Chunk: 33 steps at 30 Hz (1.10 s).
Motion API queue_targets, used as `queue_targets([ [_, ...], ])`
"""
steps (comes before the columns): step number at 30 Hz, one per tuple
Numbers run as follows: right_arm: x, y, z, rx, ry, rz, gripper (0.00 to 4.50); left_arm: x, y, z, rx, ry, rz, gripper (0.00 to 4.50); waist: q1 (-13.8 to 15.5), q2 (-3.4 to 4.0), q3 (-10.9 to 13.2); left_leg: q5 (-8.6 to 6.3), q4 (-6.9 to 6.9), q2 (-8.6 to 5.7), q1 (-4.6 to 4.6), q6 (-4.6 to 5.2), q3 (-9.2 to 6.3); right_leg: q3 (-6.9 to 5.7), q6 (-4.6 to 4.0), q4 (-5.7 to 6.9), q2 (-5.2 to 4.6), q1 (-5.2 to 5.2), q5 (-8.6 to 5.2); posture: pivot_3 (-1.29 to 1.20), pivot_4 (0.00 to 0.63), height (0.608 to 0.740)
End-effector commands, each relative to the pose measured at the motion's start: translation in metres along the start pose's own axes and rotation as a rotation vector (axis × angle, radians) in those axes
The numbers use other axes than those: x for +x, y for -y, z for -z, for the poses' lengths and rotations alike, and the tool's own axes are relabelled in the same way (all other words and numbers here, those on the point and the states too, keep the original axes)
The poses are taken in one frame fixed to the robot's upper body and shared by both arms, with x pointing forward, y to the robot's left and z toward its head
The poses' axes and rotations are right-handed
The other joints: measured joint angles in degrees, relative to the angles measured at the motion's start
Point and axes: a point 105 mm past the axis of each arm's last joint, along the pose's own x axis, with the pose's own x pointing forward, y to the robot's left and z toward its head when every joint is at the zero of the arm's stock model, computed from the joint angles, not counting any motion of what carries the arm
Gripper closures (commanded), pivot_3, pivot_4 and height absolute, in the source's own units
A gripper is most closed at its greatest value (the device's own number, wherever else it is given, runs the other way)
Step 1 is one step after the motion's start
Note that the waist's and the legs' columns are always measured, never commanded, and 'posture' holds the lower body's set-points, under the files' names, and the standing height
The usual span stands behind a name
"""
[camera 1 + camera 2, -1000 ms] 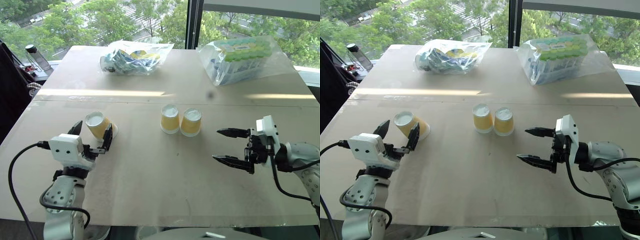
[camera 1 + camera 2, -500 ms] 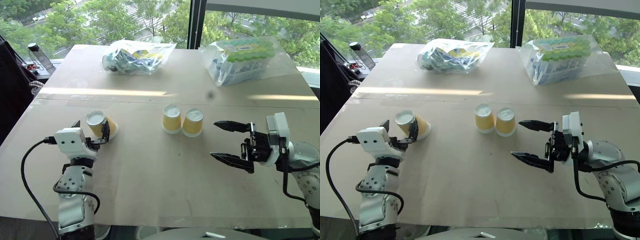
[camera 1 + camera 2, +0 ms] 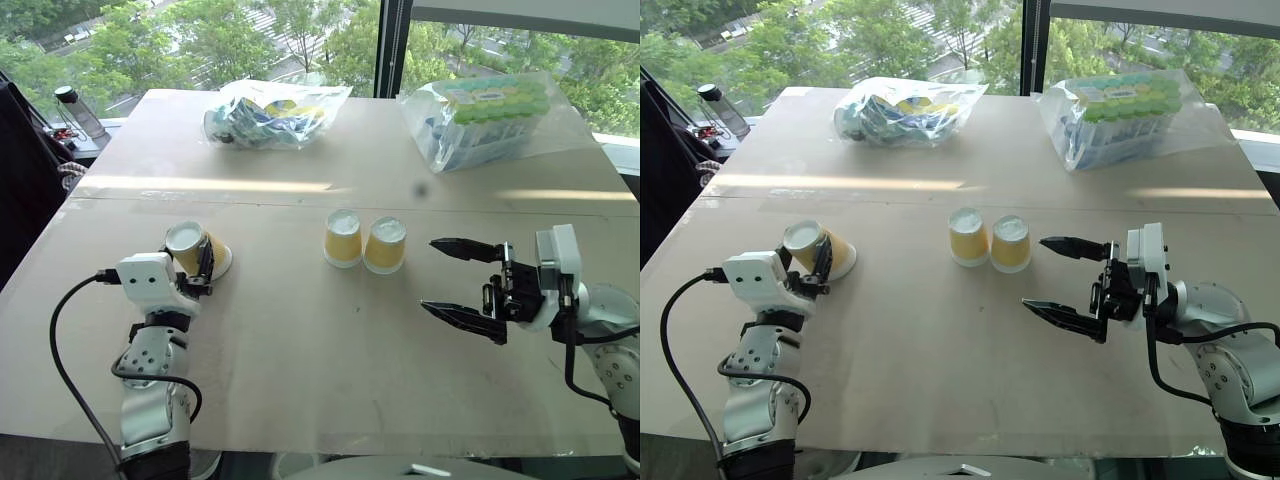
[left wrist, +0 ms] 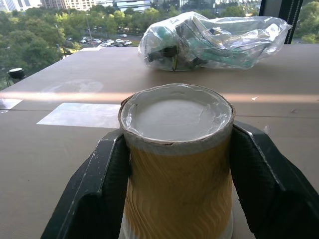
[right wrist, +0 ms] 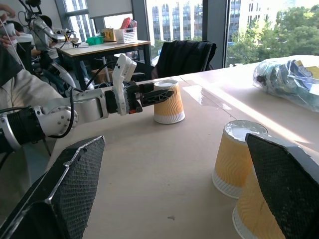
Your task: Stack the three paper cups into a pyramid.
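Note:
Three yellow-orange ribbed paper cups stand base up on the table. Two of them, one cup (image 3: 342, 238) and its neighbour (image 3: 384, 245), sit side by side at the middle, touching. The third cup (image 3: 186, 240) is at the left, rim on the table, and my left gripper (image 3: 192, 260) is shut on its sides. In the left wrist view both black fingers (image 4: 99, 189) press against that cup (image 4: 177, 169). My right gripper (image 3: 428, 273) hovers open to the right of the pair, pointing at it, with nothing between its fingers (image 5: 65, 194).
Two clear plastic bags of packaged goods lie at the back, one (image 3: 275, 110) left of centre and one (image 3: 490, 115) at the right. A bottle (image 3: 72, 112) stands beyond the far left edge. A person's sleeve (image 5: 15, 94) and a black chair (image 5: 184, 57) are past the table's left side.
My left gripper was open around the left cup and has now shut on it. The right gripper stays open in about the same place.

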Motion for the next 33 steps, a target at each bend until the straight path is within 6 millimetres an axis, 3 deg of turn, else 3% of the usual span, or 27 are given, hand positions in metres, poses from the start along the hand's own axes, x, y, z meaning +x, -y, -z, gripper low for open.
queue_targets([
  [1,-0.001,-0.003,-0.012,-0.048,0.039,0.005,0.0,0.003,0.001,-0.011,0.025,0.052,0.041,1.81,0.0,0.0,0.0,0.0,0.0,0.0,0.0,0.0,0.0,0.0,0.0,0.0,0.0,0.0,0.0,0.0,0.15,0.74],
  [4,-0.005,0.0,-0.015,-0.048,0.062,0.04,0.0,0.012,0.013,-0.027,0.051,0.101,0.14,1.81,0.1,0.0,0.0,0.0,0.0,0.0,-0.02,0.0,0.0,-0.04,0.0,0.01,0.0,0.0,0.0,0.0,0.15,0.74],
  [9,-0.02,0.006,-0.025,-0.056,0.13,0.15,0.0,0.042,0.083,-0.086,-0.044,0.213,0.643,1.81,1.1,-0.07,0.0,0.01,0.28,-0.03,-0.19,-0.02,0.0,-0.31,-0.01,0.14,-0.01,0.03,0.0,0.0,0.15,0.74],
  [11,-0.024,0.007,-0.025,-0.056,0.141,0.182,0.0,0.049,0.106,-0.1,-0.045,0.209,0.815,1.81,0.9,-0.05,0.0,0.01,0.42,-0.04,-0.17,-0.01,0.05,-0.26,-0.01,0.21,0.0,0.05,0.0,0.0,0.15,0.74],
  [14,-0.03,0.007,-0.022,-0.069,0.148,0.235,0.0,0.058,0.136,-0.116,-0.024,0.21,1.016,1.81,-0.7,0.03,0.0,0.01,0.44,-0.06,-0.11,-0.01,0.1,-0.1,0.01,0.22,0.0,0.09,-0.01,0.0,0.15,0.74],
  [20,-0.043,0.005,-0.017,-0.153,0.158,0.345,0.0,0.078,0.186,-0.138,-0.034,0.21,1.268,1.81,-0.2,-0.18,0.2,0.0,0.48,-0.17,-0.08,0.0,-0.28,0.08,0.01,0.42,0.27,0.0,-0.01,0.0,0.15,0.74],
  [27,-0.045,0.001,-0.013,-0.156,0.143,0.388,0.0,0.074,0.199,-0.126,-0.002,0.16,1.392,1.81,-1.1,-0.18,0.2,0.0,0.47,-0.17,-0.04,0.0,-0.27,0.18,0.02,0.45,0.28,-0.03,-0.01,0.0,0.15,0.74],
  [33,-0.044,-0.001,-0.012,-0.144,0.139,0.398,0.0,0.069,0.195,-0.12,0.017,0.129,1.421,1.81,-1.1,-0.17,0.2,0.0,0.48,-0.17,-0.05,0.0,-0.3,0.18,0.01,0.49,0.28,-0.04,-0.02,0.0,0.15,0.74],
])
